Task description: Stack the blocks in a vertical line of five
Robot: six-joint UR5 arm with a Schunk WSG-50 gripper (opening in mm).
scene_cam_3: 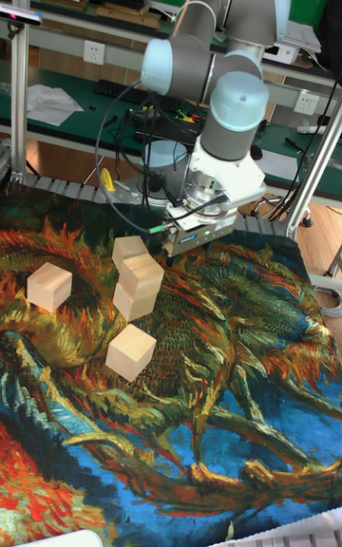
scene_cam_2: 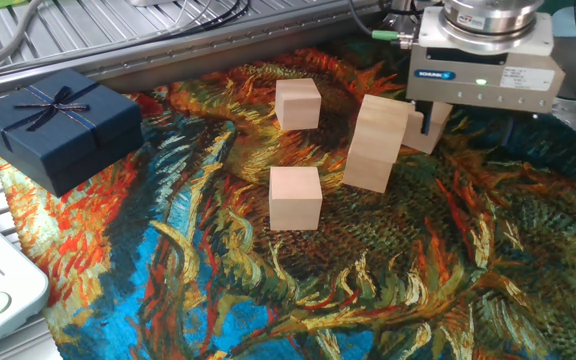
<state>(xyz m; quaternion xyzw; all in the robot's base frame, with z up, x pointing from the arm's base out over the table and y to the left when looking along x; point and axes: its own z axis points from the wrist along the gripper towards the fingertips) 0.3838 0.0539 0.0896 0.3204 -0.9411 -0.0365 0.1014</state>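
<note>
Five pale wooden blocks are seen on a painted-pattern cloth (scene_cam_2: 448, 290) covering the table. A two-high stack is formed near the cloth's far-right part: lower block (scene_cam_2: 371, 166) w/ upper block (scene_cam_2: 384, 119) on top, both tilted, leaning to the right in the fixed view. A third block (scene_cam_2: 427, 128) is partly hidden just behind the stack, under the gripper body; in the tall view it is seen as a cube (scene_cam_3: 126, 248) touching or just beside the stack's back — contact can't be told for sure. A single block (scene_cam_2: 297, 103) is set toward the far edge, left of the stack, apart from it. Another single block (scene_cam_2: 295, 197) is placed nearer the cloth's centre, in front-left of the stack, not touching it.

The gripper (scene_cam_2: 430, 120) is held above the far-right part of the cloth, right beside the stack's top. Fingers are mostly hidden by the gripper body and blocks; whether they are apart or closed can't be told.

A dark navy gift box (scene_cam_2: 56, 120) w/ ribbon bow is seen at the cloth's far-left corner, well apart from all blocks.
</note>
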